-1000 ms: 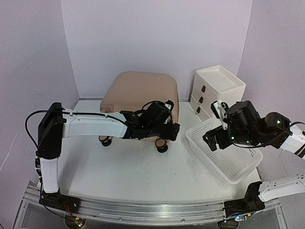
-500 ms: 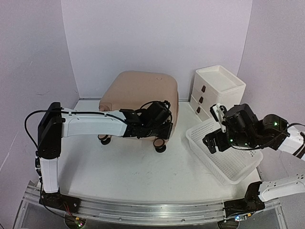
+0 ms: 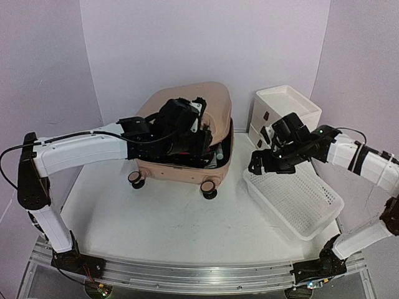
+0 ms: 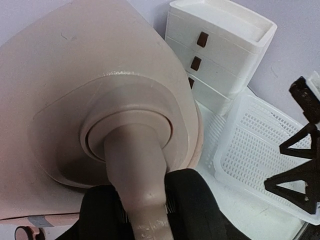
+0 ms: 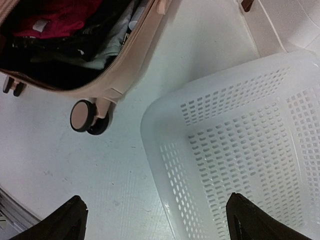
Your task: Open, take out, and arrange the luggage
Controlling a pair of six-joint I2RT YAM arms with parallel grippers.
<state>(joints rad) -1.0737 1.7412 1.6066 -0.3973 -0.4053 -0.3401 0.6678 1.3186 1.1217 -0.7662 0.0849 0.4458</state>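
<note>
Differs from a second ago chiefly in the luggage (image 3: 212, 99): shut then, open now, with the lid tilted up and back toward the rear wall. Rests flat on its lower shell, wheels (image 3: 209, 190) sticking out from the near side, at the back of the table (image 3: 174, 230), just left of the drawer unit (image 3: 287, 109). Exposes a packed interior against black lining: crumpled red fabric (image 5: 55, 17), dark cloth, a pale grey-white piece by the zip edge.

Differs too in the left arm: low along the case's near edge then, raised now, with the left gripper (image 4: 145, 215) up at the lid. Pinches a moulded pink handle stem on the lid's outer face, black pads pressed to either side of it.

Differs also in the right arm, reached further forward and left, above the corner of the basket (image 5: 150, 120) nearest the luggage. Holds the right gripper (image 5: 160, 220) spread wide on nothing, black fingertips (image 5: 70, 217) far apart.

As to surfaces:
- Smooth, matte, pale-pink hard shell with rounded corners, and stepped concentric rings moulded around the base of the handle stem.
- Casters with a flat pink disc face and a black tyre.
- White plastic basket, rectangular with rounded corners, pierced by neat rows of small oblong slots.
- White drawer unit with three drawer fronts, small brown handles and a recessed tray-like top.
- White table, faintly scuffed.
</note>
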